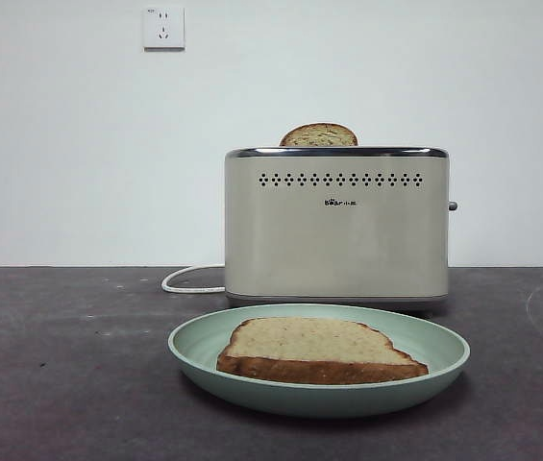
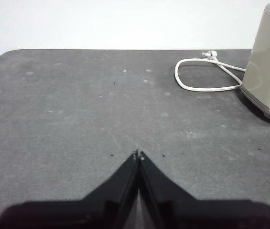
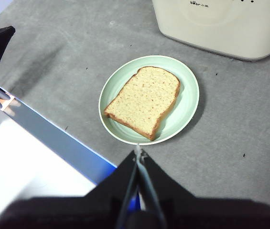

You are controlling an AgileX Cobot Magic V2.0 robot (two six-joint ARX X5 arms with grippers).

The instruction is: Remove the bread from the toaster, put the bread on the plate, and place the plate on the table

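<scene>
Bread (image 1: 315, 346) flat on plate (image 1: 439, 357), plate on desk (image 1: 60, 365) before toaster (image 1: 336, 226).
Left hand (image 2: 138, 154) and right hand (image 3: 138, 151) both closed together, empty, clear of plate.

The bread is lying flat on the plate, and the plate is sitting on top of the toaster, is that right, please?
Not quite. The bread does lie flat on the plate, but the plate sits on the table in front of the toaster, not on top of it. The front view shows this, and the right wrist view confirms it.
</scene>
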